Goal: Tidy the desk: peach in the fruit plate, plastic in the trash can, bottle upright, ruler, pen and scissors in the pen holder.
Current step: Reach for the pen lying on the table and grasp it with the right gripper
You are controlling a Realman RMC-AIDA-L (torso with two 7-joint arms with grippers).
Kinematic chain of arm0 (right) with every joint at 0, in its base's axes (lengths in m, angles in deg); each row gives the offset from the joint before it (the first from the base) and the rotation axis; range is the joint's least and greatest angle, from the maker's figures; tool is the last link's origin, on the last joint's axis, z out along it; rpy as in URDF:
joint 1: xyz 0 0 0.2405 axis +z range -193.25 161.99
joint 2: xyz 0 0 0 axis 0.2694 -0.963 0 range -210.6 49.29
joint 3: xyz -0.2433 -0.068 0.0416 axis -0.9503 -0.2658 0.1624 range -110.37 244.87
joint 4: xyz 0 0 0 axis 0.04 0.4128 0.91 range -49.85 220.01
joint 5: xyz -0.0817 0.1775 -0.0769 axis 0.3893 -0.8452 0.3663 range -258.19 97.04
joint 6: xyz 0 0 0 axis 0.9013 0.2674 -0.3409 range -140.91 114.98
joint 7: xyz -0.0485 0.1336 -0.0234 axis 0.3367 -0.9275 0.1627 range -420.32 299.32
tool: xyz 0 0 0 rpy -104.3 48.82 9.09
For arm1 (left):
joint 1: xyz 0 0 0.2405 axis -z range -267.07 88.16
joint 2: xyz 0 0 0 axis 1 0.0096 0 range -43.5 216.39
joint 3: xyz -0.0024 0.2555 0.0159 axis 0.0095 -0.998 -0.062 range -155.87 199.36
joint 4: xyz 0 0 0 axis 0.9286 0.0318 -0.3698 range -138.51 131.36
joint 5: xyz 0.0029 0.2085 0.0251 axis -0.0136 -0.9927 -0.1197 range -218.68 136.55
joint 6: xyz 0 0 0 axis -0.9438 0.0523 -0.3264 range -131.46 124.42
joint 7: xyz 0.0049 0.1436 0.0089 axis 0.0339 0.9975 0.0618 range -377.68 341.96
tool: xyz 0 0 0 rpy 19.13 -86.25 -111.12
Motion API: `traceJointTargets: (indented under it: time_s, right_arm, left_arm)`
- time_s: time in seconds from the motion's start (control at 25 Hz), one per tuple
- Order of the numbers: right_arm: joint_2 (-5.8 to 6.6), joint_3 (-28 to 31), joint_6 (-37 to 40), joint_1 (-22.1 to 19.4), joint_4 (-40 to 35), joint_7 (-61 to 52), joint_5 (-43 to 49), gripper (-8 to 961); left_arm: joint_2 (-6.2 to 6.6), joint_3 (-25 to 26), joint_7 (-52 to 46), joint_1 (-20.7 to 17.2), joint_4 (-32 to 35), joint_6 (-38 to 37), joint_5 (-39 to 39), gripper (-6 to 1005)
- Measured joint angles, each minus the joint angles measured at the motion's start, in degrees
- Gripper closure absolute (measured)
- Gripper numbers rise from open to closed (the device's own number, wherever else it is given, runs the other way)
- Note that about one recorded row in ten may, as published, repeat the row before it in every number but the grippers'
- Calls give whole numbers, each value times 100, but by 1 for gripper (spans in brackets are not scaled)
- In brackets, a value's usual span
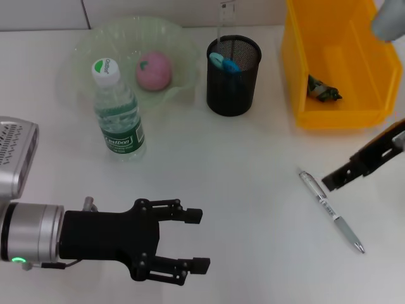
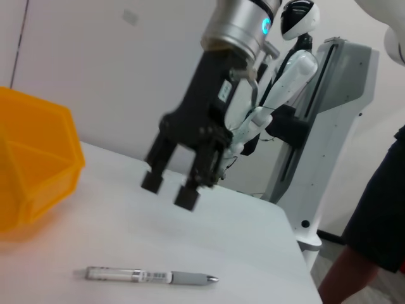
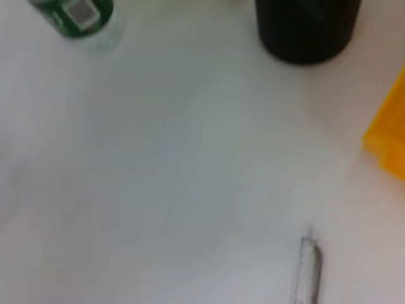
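Observation:
A silver pen (image 1: 330, 210) lies on the white table at the right; it also shows in the left wrist view (image 2: 149, 276) and the right wrist view (image 3: 309, 269). My right gripper (image 1: 334, 179) hovers just above and beside it, open and empty; the left wrist view shows it too (image 2: 169, 189). My left gripper (image 1: 197, 240) is open and empty at the front left. The pink peach (image 1: 154, 69) sits in the green fruit plate (image 1: 82, 47). The water bottle (image 1: 117, 114) stands upright. The black mesh pen holder (image 1: 233, 85) holds blue-handled scissors (image 1: 224, 63) and a clear ruler (image 1: 221, 22).
The yellow bin (image 1: 304, 95) stands at the back right with crumpled plastic (image 1: 323, 88) inside. The table's right edge shows in the left wrist view (image 2: 285, 221), with another robot and a person's leg beyond it.

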Motion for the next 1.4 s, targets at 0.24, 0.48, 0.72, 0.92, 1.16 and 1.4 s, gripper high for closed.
traceJointTargets:
  time_s: [0.24, 0.48, 0.72, 0.92, 1.16, 1.4]
  right_arm:
    - [-2, -450, -481, -56, 735, -56, 66, 190]
    - [1, -557, -783, -119, 1114, -62, 76, 246]
    - [4, -773, -1169, -169, 1435, -99, 116, 422]
    - [-4, -1045, -1441, -191, 1551, -235, 346, 416]
    - [-3, -1128, -1486, -196, 1524, -245, 341, 475]
    - [-7, -1295, -1530, -194, 1512, -292, 332, 546]
  left_arm:
    - [-26, 532, 43, 41, 8, 93, -360, 158]
    - [2, 713, 66, 45, 8, 277, -414, 158]
    - [26, 725, 136, 47, -2, 439, -414, 159]
    - [29, 754, 138, 43, -22, 496, -414, 159]
    - [13, 799, 141, 29, -27, 524, -413, 159]
    - [-4, 797, 150, 26, -53, 576, -414, 159]
